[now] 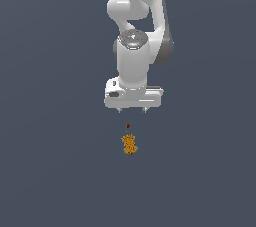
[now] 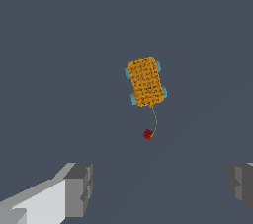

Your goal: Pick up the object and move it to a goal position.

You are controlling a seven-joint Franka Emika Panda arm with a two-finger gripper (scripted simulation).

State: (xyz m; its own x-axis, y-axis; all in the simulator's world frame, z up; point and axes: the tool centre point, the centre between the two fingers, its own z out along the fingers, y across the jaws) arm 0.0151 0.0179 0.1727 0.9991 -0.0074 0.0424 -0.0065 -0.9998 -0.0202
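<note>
Below the white arm [image 1: 137, 26], on the flat grey ground [image 1: 55, 171], stands the object [image 1: 129, 144], an orange-yellow speckled block with teal bits at its edges; a thin stalk rises from it to a small dark red tip [image 1: 128, 126]; the gripper [image 1: 132, 110] hangs above it, apart from it, its fingers [image 2: 79, 188] spread wide and holding nothing.

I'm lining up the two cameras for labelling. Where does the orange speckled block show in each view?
Exterior view: the orange speckled block sits just below centre, under the open gripper, apart from it.
Wrist view: it lies upper centre, beyond the grey fingertips, untouched.
Shared landmark: the small red marker beside the block.
</note>
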